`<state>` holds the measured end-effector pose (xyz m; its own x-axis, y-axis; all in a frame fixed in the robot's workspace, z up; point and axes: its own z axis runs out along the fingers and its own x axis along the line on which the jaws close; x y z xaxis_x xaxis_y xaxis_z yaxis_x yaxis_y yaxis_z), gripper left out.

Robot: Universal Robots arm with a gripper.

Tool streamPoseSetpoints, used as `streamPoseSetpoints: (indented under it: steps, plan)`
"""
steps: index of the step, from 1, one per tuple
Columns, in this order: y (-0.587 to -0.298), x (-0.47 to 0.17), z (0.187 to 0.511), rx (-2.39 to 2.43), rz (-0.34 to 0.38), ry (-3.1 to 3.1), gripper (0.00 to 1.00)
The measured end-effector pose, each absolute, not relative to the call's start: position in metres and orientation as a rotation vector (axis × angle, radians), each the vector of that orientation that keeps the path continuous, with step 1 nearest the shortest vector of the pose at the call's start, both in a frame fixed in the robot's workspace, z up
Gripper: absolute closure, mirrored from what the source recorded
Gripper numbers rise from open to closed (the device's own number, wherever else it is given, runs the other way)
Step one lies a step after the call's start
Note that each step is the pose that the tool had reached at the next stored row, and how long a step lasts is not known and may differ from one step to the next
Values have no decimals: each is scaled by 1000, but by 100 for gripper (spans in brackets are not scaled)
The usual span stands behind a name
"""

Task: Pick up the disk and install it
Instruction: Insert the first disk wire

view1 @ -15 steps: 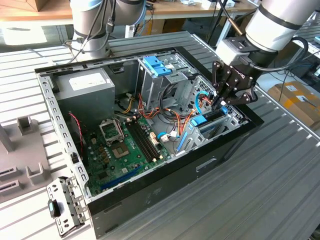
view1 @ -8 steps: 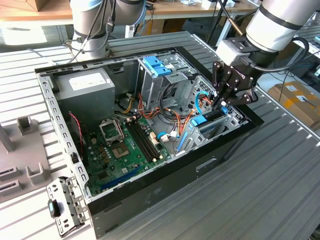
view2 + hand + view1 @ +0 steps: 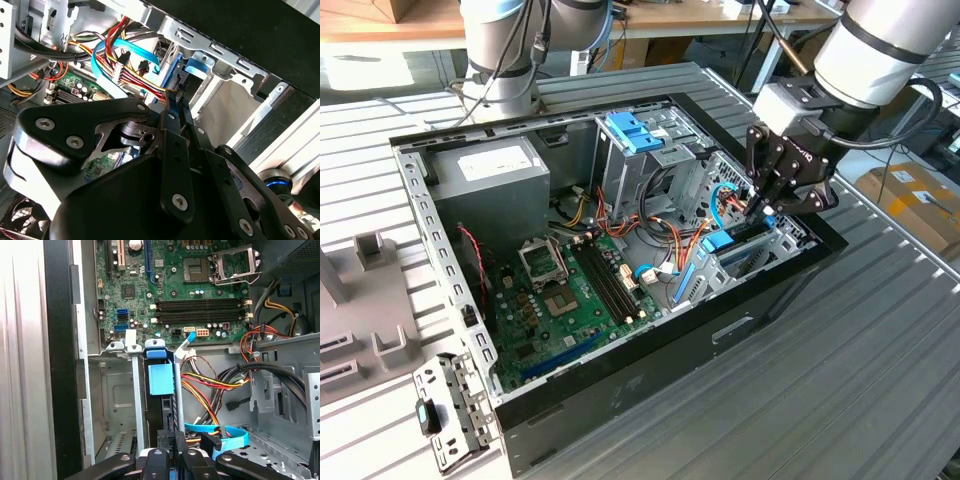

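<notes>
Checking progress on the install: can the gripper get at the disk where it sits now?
Probably yes: the gripper is already down at the disk, which stands on edge in the drive cage, fingers closed on its end; the cables lie beside it, not across.

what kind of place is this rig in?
Likely a robotics lab or workshop: an open computer case on a ribbed metal table, a robot arm's gripper inside it, cardboard boxes nearby.
</notes>
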<state>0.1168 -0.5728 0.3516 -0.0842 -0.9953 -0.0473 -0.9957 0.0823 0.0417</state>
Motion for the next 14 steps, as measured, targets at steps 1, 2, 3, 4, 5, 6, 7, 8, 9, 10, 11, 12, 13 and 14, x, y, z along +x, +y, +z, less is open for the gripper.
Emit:
streamPoseSetpoints:
  steps: [1, 2, 3, 4, 5, 6, 7, 8, 9, 10, 11, 12, 13, 14]
  plan:
    - [-573, 117, 351, -2140, 99, 2290, 84]
    - [-573, 117, 351, -2156, 99, 2275, 84]
    - [-573, 117, 351, -2167, 99, 2265, 84]
    - [-573, 117, 351, -2167, 99, 2265, 84]
    - [-572, 117, 350, -2167, 99, 2265, 84]
    - [-571, 117, 350, -2167, 99, 2265, 84]
    - [-570, 117, 350, -2167, 99, 2265, 84]
    - [-569, 118, 349, -2168, 99, 2264, 84]
    - [-568, 118, 349, -2167, 99, 2265, 84]
    - [-568, 119, 349, -2167, 99, 2265, 84]
    - [-568, 119, 349, -2167, 99, 2265, 84]
    - [-568, 119, 348, -2168, 99, 2264, 84]
    - [-568, 119, 348, -2168, 99, 2264, 84]
    - [-568, 119, 347, -2169, 99, 2263, 84]
